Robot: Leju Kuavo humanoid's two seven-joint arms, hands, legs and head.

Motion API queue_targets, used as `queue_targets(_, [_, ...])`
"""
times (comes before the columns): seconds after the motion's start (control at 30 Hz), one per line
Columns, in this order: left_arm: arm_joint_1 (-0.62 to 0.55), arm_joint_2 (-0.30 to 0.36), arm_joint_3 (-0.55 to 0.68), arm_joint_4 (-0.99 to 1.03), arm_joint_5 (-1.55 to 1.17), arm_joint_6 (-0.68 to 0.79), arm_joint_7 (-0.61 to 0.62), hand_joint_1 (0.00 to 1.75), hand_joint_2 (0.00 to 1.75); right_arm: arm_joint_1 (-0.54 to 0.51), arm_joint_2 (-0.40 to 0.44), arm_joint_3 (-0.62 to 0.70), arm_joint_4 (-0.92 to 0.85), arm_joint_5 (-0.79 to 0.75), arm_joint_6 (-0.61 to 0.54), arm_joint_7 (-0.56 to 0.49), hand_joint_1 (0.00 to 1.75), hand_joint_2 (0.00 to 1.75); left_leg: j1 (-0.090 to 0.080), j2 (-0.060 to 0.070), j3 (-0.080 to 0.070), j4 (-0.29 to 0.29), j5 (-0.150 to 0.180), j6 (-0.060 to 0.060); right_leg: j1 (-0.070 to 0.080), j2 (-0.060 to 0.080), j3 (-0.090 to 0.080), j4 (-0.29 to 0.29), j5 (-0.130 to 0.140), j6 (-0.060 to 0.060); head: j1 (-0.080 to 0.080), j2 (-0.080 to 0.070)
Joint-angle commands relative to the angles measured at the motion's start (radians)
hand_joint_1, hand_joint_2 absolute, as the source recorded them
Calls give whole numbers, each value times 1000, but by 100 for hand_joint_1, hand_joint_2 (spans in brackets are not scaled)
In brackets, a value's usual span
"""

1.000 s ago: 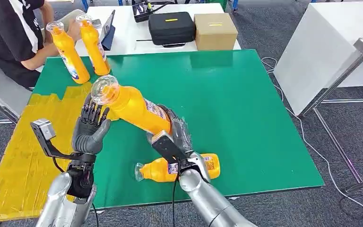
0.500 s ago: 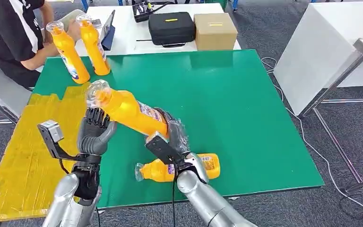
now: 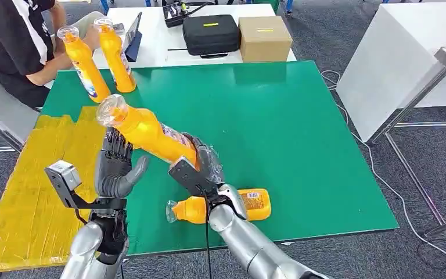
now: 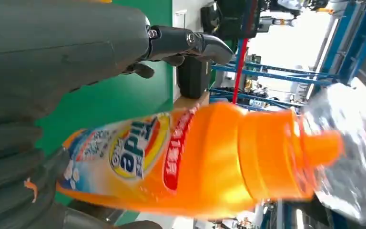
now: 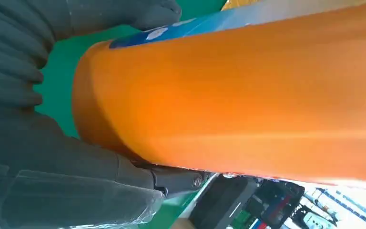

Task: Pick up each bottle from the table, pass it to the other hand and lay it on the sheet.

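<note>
Passing is the step in hand: the orange bottle [image 3: 151, 135] is gripped at its base by the right hand [image 3: 200, 165] and held tilted above the green table [image 3: 302, 128]. The left hand [image 3: 116, 168], fingers spread and empty, is raised just beside it. Closing the left fingers around the body is called for before the yellow sheet [image 3: 29, 192].

Silver arms end in each dark grey robot hand [image 3: 115, 168], with black wrist cables and ribbed grey covers.

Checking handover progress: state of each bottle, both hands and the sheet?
Held bottle: off the table, tilted, cap toward the sheet.
Right hand: grips its base.
Left hand: open beneath it.
Lying bottle: on its side.
Two far bottles: upright.
Yellow sheet: no bottle on it.
</note>
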Motion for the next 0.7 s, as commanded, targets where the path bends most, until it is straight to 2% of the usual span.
queue_targets(0.03, [26,21,-51,-23,1,11,-3,0,175,-85,1,2,145,-33,-2,-20,175,175,0,-1,4,-1,-1,-2,-1,3,3,0,-1,-1,0,0])
queue_targets(0.37, [30,11,-61,-13,1,11,-4,0,175,-75,22,51,159,9,-33,-41,175,175,0,-1,3,-1,-1,-2,0,2,3,-1,-1,0,0,0])
queue_targets(0.47, [25,7,-57,-5,2,0,-2,0,175,-67,23,114,169,63,-61,-66,175,175,0,-1,2,-1,-1,-2,0,1,2,-1,-1,0,0,0])
queue_targets(0.53, [24,5,-47,-8,2,-1,-3,0,175,-55,23,175,168,105,-104,-64,175,175,1,-3,8,-1,-3,-4,-1,3,7,-1,-3,-1,0,0])
queue_targets(0.7, [19,5,-22,-11,10,-14,-9,0,175,-51,23,311,192,225,-178,-8,175,175,1,-2,6,-1,-2,-3,0,3,5,-1,-2,-1,0,0])
